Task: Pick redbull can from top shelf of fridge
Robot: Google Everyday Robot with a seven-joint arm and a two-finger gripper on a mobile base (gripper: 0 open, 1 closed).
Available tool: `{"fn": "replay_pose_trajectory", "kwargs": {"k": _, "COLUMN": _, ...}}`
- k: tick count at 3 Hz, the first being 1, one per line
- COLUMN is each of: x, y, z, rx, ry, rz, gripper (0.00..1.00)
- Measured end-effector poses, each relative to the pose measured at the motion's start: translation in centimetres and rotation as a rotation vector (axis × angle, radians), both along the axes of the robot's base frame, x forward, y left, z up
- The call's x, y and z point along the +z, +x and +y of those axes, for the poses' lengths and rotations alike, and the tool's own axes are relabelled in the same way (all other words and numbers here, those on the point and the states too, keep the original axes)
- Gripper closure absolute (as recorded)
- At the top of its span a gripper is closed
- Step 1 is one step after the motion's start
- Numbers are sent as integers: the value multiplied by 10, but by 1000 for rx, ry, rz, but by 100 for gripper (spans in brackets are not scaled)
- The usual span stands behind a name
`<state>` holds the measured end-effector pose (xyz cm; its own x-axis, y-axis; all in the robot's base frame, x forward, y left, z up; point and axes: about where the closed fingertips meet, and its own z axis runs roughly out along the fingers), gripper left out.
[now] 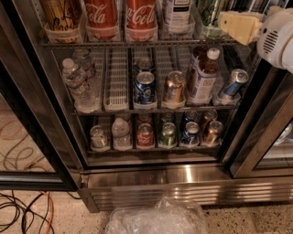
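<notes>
The fridge stands open in front of me, with black door frames and a steel base panel. Its top shelf is a wire rack with clear cup trays. The trays hold a gold-and-dark can, two Coca-Cola cans, a white-labelled can and a green can. My gripper, cream-coloured on a white wrist, hangs at the right end of this shelf, just right of the green can. It covers that corner, so no redbull can shows on the top shelf.
The middle rack has white lane dividers, water bottles, a blue can, a gold can, a capped bottle and a slim silver-blue can leaning at its right end. Several small cans stand below. A crumpled plastic bag and cables lie on the floor.
</notes>
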<state>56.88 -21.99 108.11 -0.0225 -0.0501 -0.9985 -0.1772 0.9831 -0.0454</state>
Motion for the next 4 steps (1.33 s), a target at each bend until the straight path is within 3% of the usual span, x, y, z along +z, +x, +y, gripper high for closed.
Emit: {"fn": "replay_pose_trajectory", "kwargs": {"k": 4, "x": 6, "y": 24, "z": -21, "rx": -59, "ry": -39, "rz": -59, "gripper": 44}}
